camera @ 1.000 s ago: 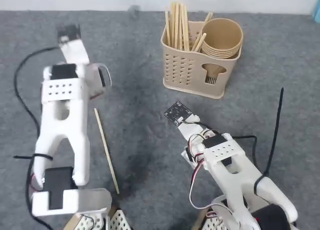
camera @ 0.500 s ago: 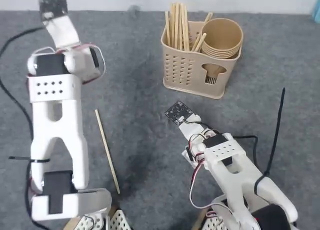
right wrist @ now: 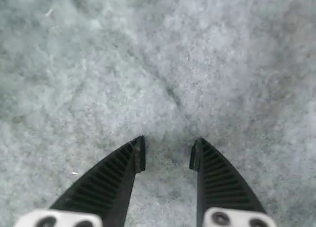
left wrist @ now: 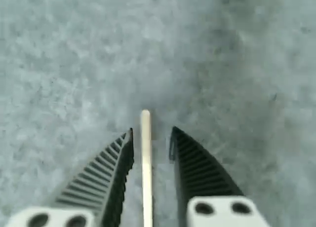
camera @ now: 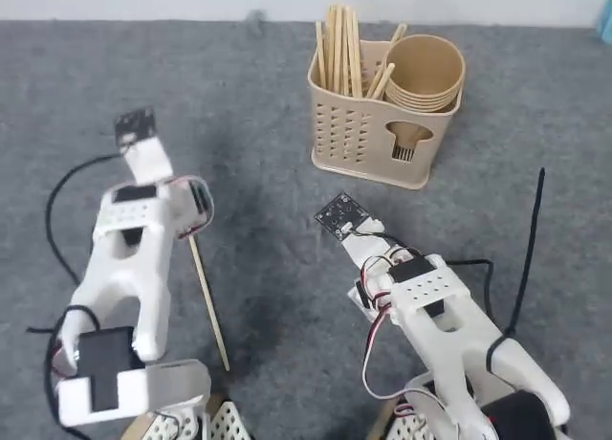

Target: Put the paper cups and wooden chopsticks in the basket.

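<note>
- Left gripper point(left wrist: 150, 134): released. Its jaws stand apart on either side of a loose wooden chopstick point(left wrist: 146, 168), with a gap on each side of the stick. No grasp is made.
- The chopstick's blunt end lies just past the jaw tips, and the stick runs back between the fingers point(left wrist: 116, 172).
- Right gripper point(right wrist: 168, 147): released, jaws parted, nothing between them. It points down at grey carpet point(right wrist: 148, 64).
- Left arm point(camera: 129, 268): in the high view its wrist sits over the far end of the loose wooden chopstick point(camera: 210, 311). The stick lies flat on the carpet point(camera: 268, 143) and slants toward the near edge beside the arm's base.
- Right arm point(camera: 426, 301): it stands between the near edge and the basket point(camera: 368, 139), well apart from the loose chopstick.
- Basket: upright on the carpet at the far side, well apart from both grippers.
- Paper cups point(camera: 427, 72): a nested stack, seated upright in the basket's right compartment.
- Bundled chopsticks point(camera: 339, 48): standing on end in the basket's left compartment; a few lean toward the cups.
- One chopstick is not yet in the basket.
</note>
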